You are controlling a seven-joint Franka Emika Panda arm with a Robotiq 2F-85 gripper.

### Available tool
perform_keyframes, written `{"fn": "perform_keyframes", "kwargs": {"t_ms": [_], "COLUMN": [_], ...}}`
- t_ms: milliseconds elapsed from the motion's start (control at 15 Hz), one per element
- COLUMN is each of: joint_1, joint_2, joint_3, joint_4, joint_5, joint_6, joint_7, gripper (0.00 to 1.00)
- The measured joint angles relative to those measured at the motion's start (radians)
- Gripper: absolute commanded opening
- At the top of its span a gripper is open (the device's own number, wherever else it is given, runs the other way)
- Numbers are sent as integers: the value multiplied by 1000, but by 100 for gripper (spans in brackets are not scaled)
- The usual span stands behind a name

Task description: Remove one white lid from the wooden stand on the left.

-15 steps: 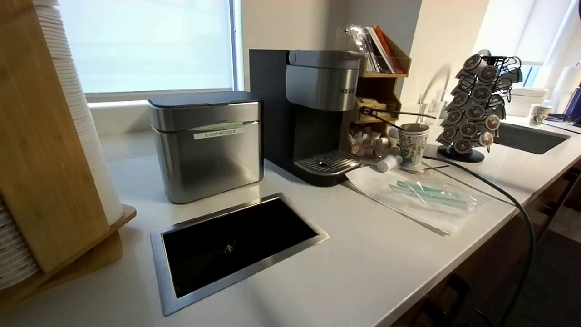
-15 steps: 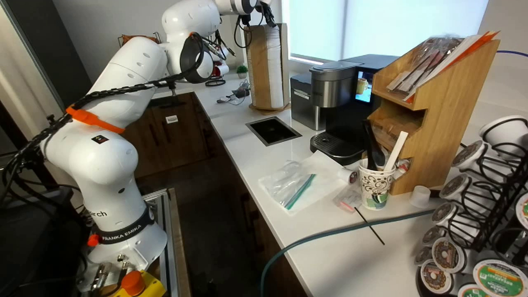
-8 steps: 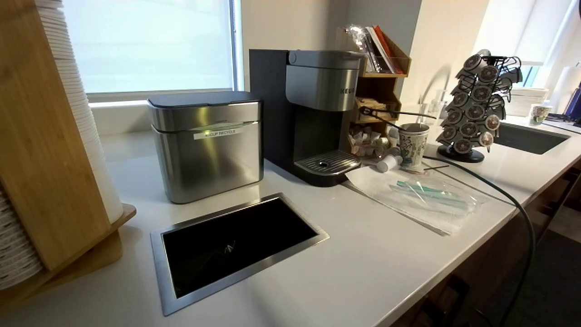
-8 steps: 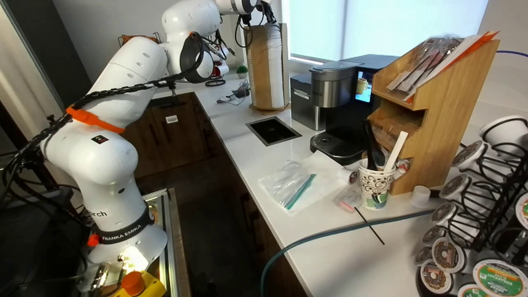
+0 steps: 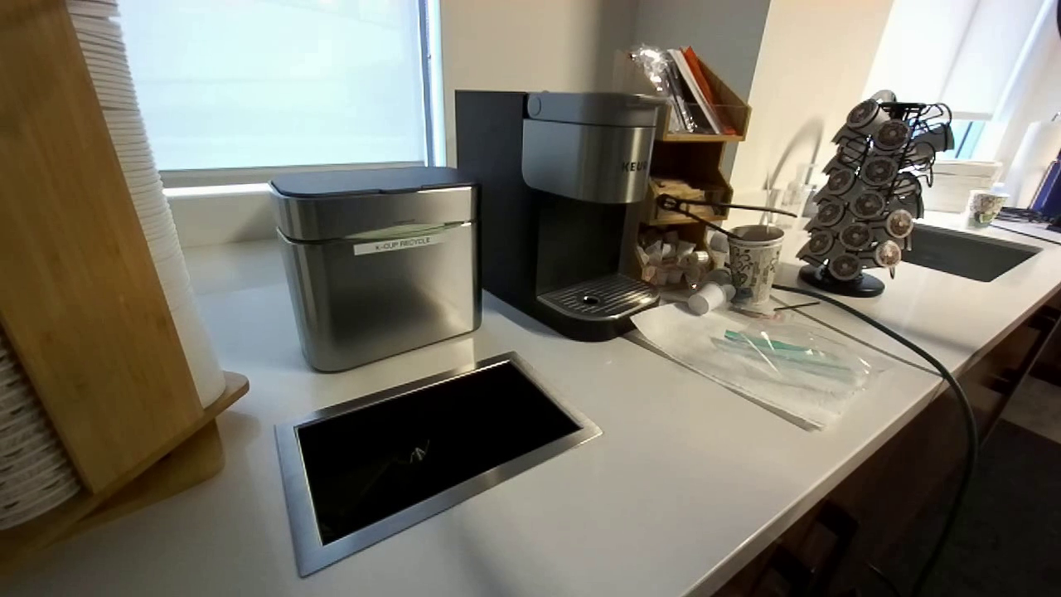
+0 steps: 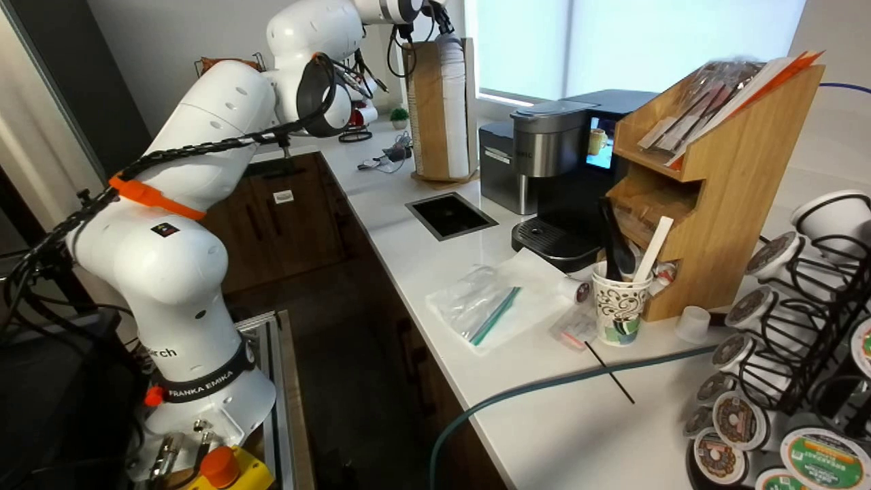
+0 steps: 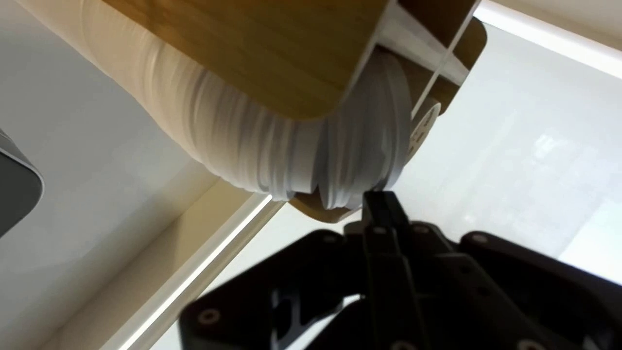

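Note:
The light wooden stand [image 5: 91, 249] rises at the left edge of an exterior view, and the same stand [image 6: 430, 116] is at the far end of the counter in an exterior view. White lids [image 5: 149, 191] are stacked up its open side; the white lids [image 7: 359, 146] near the top fill the middle of the wrist view, with a small gap in the stack. My gripper [image 7: 381, 194] is shut, fingertips together at the rim of the uppermost lids. Whether a thin rim is pinched between them I cannot tell. In an exterior view the gripper [image 6: 446, 28] sits just above the stack.
A steel bin [image 5: 381, 274] stands beside the stand, then the coffee maker [image 5: 580, 166]. Between them and the counter edge is a rectangular opening [image 5: 315, 497] with a metal rim. Patterned cups [image 5: 29, 464] stack on the stand's near side; window glass [image 7: 534, 146] lies behind.
My gripper's fingers have come together at the top of the stack. The stand and its lids have shifted slightly to the right in an exterior view.

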Motion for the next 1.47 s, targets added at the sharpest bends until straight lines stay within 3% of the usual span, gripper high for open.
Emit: {"fn": "perform_keyframes", "kwargs": {"t_ms": [400,600,667,733,933,1267,1333,1467], "joint_1": [13,17,17,21,50,111,122,135], "joint_2": [13,15,15,13,4,1,1,0], "joint_3": [27,36,31,3,-133,-266,-280,-284], "joint_4": [0,-1,-2,-1,0,1,1,2], "joint_5": [2,8,8,-9,-103,-266,-291,-312], "joint_6": [195,207,192,181,120,-51,-88,-115], "joint_7": [-22,-19,-8,14,107,140,139,130], "gripper": [0,0,5,28,37,76,59,74]}}
